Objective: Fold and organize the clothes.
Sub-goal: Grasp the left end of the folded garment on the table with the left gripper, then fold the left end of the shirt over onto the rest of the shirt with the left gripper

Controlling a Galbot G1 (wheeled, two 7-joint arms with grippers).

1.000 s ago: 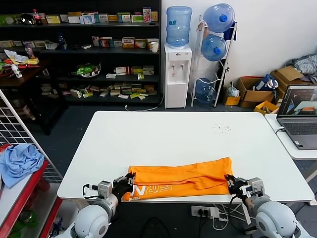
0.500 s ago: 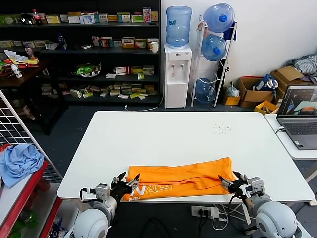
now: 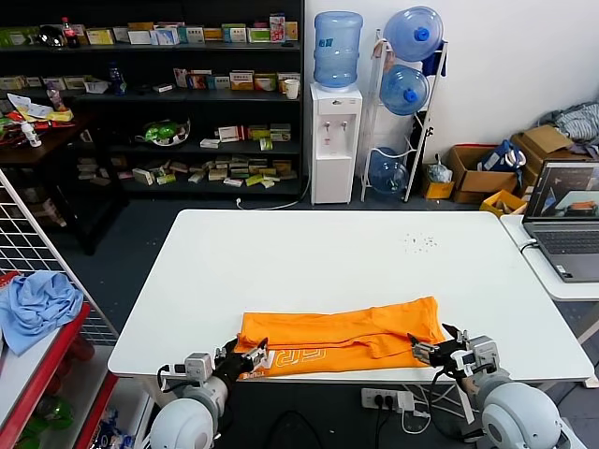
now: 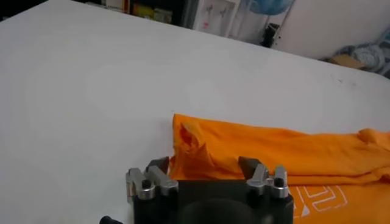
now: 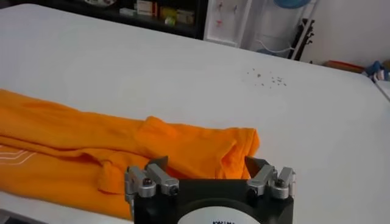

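The orange T-shirt point(image 3: 339, 339), folded into a long strip with white lettering showing, lies along the white table's point(image 3: 309, 262) near edge, at 6 o'clock. The left gripper point(image 3: 245, 355) sits at its 9 o'clock end, the right gripper point(image 3: 430, 351) at its 3 o'clock end; both have fingers spread, holding nothing.
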